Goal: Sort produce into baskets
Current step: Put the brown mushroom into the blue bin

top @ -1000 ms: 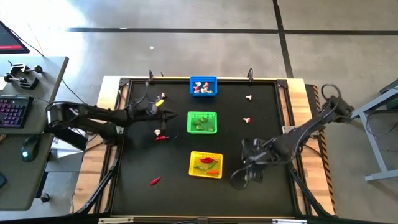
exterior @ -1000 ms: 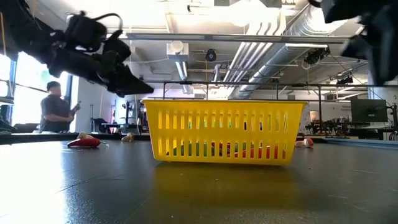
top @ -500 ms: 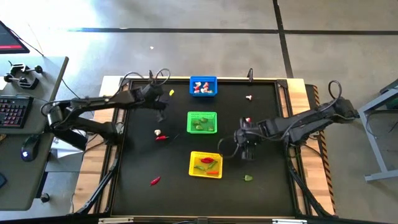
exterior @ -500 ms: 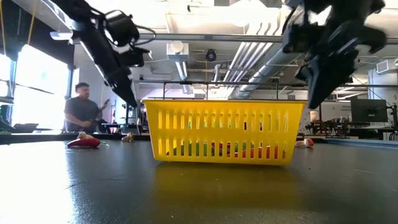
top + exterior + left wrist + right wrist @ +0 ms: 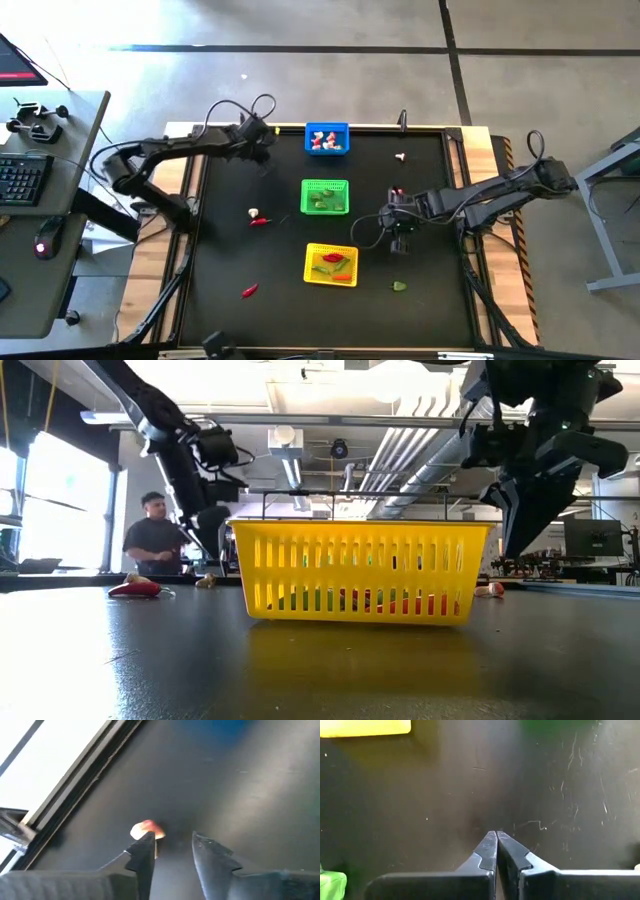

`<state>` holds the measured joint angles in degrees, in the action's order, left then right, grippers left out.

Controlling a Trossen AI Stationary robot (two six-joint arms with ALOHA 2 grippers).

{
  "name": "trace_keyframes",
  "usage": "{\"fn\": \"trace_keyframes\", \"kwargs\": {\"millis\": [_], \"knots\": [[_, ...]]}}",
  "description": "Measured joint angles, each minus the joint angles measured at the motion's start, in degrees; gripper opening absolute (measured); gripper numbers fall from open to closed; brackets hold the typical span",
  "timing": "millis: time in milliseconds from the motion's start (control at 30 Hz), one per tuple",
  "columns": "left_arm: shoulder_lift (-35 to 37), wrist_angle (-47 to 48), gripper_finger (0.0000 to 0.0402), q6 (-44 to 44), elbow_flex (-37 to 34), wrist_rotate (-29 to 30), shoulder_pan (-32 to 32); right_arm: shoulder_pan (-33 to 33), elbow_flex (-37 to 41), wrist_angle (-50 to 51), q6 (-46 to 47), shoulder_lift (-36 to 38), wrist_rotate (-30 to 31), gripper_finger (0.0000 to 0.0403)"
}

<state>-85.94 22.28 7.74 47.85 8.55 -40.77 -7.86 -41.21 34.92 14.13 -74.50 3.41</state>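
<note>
The blue basket (image 5: 327, 139), the green basket (image 5: 325, 196) and the yellow basket (image 5: 331, 264) stand in a row down the middle of the black mat, each holding produce. Loose produce rests on the mat: mushroom bits (image 5: 400, 157) (image 5: 254, 212), red chillies (image 5: 260, 222) (image 5: 249, 291) and a green pepper (image 5: 400, 286). My left gripper (image 5: 262, 143) (image 5: 172, 840) is open at the far left, beside the blue basket, with a mushroom bit (image 5: 146, 830) at one fingertip. My right gripper (image 5: 392, 228) (image 5: 496, 840) hangs shut and empty, right of the yellow and green baskets. My left gripper has one fingertip (image 5: 145, 845) in front of the mushroom bit lying on the mat. Whether that finger touches it I cannot tell; nothing lies between the two fingers.
A raised frame (image 5: 190, 200) borders the mat. A desk with a keyboard (image 5: 22, 180) stands left of the table. Beyond the table's far side, a person (image 5: 150, 540) stands in the room.
My right gripper has gone from the spot of the green pepper toward the table's far edge, and the pepper now lies uncovered on the mat. My left gripper has gone from beside the green basket toward the far edge, next to the blue basket.
</note>
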Motion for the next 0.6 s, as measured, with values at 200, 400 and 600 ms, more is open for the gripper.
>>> {"fn": "trace_keyframes", "kwargs": {"millis": [200,400,600], "knots": [[-3.3,-1.0,0.0153,1.7,1.2,-1.4,-2.9,1.5,0.0,0.0,-2.0,0.0,0.0,0.0],[-7.2,-1.7,0.0156,4.9,2.4,-2.3,-4.3,3.8,0.0,0.0,-4.1,0.0,0.0,0.0],[-10.3,-1.8,0.0156,6.5,2.9,-2.4,-4.3,5.3,0.0,0.0,-5.6,0.0,-0.5,0.0]]}}
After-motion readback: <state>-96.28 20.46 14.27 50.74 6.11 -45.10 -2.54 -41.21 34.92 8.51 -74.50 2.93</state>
